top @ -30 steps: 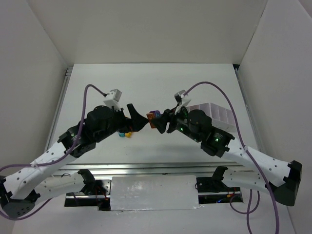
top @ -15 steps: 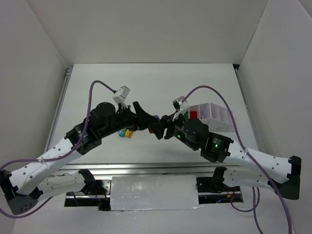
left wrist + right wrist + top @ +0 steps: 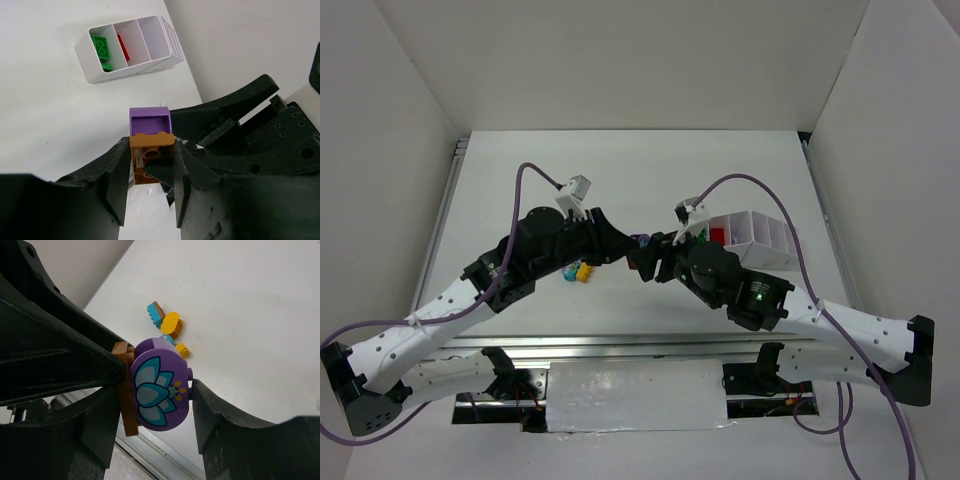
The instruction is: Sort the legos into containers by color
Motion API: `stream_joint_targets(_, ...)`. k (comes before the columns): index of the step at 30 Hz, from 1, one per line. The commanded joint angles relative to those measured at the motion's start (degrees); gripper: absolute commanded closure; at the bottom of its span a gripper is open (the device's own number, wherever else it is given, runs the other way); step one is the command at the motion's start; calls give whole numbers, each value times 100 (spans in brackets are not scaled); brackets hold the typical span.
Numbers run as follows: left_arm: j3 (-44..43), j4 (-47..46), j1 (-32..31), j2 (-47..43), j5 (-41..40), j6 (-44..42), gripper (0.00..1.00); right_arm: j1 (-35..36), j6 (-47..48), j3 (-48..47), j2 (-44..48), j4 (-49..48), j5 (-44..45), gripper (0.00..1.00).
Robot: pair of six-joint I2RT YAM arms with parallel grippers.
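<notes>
From above, I see my left gripper [image 3: 618, 243] and right gripper [image 3: 648, 262] meeting tip to tip over the middle of the table [image 3: 620, 170]. A joined pair of bricks [image 3: 151, 137] is clamped between the fingers of both. The compartment tray [image 3: 127, 74] sits on the table to the right, just behind the right arm. Stored bricks [image 3: 103, 49] lie in the two compartments at the end nearest the grippers. Loose bricks [image 3: 578, 272] lie on the table left of the meeting point, beside the left arm.
</notes>
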State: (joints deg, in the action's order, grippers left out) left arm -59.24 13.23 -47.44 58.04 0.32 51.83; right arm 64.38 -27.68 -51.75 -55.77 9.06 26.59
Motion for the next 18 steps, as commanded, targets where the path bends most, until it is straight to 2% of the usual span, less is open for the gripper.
stream_joint_targets(1,35,-225,-81,14,390,-235,100,22,-220,-345,-66,-168,128,94)
stream_joint_targets(2,53,-277,-81,-47,399,-270,100,22,-229,-310,-31,-185,58,84)
stream_joint_targets(4,71,-312,-81,-117,390,-410,100,22,-107,-100,197,-422,-362,13)
stream_joint_targets(5,71,-295,-81,-196,408,-472,100,22,-45,6,311,-544,-574,1)
stream_joint_targets(8,9,-251,-81,-380,460,-779,100,-13,140,235,733,-696,-1295,0)
stream_joint_targets(13,-61,-348,-64,-706,1206,-1482,100,-267,316,-2,1339,165,-2613,0)
stream_joint_targets(14,-61,-348,-64,-828,1390,-1570,100,-364,316,-46,1445,358,-3163,0)
stream_joint_targets(18,35,-522,-46,-1154,2067,-1860,100,-400,334,-318,1937,851,-3494,0)
